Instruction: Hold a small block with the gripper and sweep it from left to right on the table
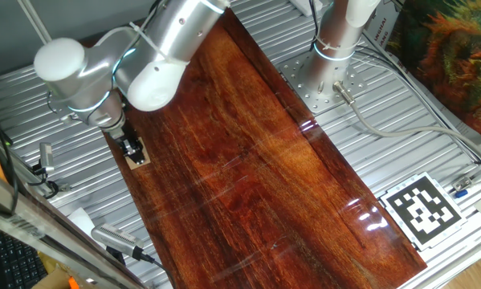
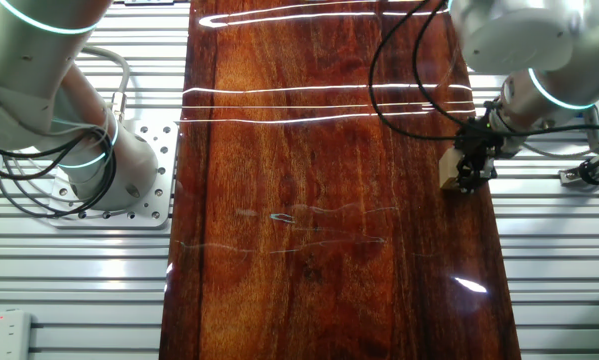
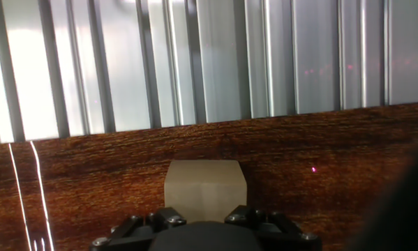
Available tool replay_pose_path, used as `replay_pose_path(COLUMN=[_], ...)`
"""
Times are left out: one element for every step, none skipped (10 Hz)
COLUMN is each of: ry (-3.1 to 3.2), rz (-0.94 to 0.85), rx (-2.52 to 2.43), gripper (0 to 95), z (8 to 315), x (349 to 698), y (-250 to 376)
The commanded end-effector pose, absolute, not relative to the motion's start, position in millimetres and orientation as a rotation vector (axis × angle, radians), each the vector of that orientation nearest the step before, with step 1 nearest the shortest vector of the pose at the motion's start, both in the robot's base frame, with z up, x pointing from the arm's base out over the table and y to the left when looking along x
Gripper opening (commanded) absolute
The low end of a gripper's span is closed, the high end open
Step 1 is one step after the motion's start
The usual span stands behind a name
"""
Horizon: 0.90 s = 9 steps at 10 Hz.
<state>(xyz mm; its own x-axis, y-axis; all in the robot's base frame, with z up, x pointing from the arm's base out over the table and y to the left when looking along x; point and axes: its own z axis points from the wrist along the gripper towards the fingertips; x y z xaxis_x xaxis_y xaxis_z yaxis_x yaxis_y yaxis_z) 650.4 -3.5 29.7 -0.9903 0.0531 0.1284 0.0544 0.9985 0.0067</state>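
One small block (image 3: 205,189) sits clenched in the jaws at the surface (image 1: 248,160) edge; a skewed sweep risks pushing it off.

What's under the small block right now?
The block sits on the table near its edge, with the gripper at it. The wood directly beneath is covered by the block.

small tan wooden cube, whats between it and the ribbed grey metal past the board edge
Only a bare strip of the glossy reddish-brown board separates the small tan wooden cube from the ribbed grey metal; the hand view shows it.
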Motion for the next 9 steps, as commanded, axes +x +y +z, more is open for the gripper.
replay_pose_path(ry=[-2.986, -2.996, -2.986, -2.89, -2.787, -2.826, -2.911, -2.915, -2.92], rz=[-0.016, -0.013, -0.02, -0.01, -0.083, -0.099, -0.087, -0.087, -0.083], rx=[-0.087, -0.085, -0.088, -0.08, -0.106, -0.126, -0.109, -0.112, -0.112], gripper=[19.0, 19.0, 19.0, 19.0, 19.0, 19.0, 19.0, 19.0, 19.0], z=[30.6, 25.4, 24.6, 27.9, 36.7, 40.6, 37.8, 31.5, 28.0], x=[651.6, 650.9, 650.7, 650.1, 649.9, 650.5, 649.9, 649.1, 648.5], y=[-3.5, -3.5, -3.5, -3.8, -4.0, -3.9, -4.0, -3.9, -3.7])
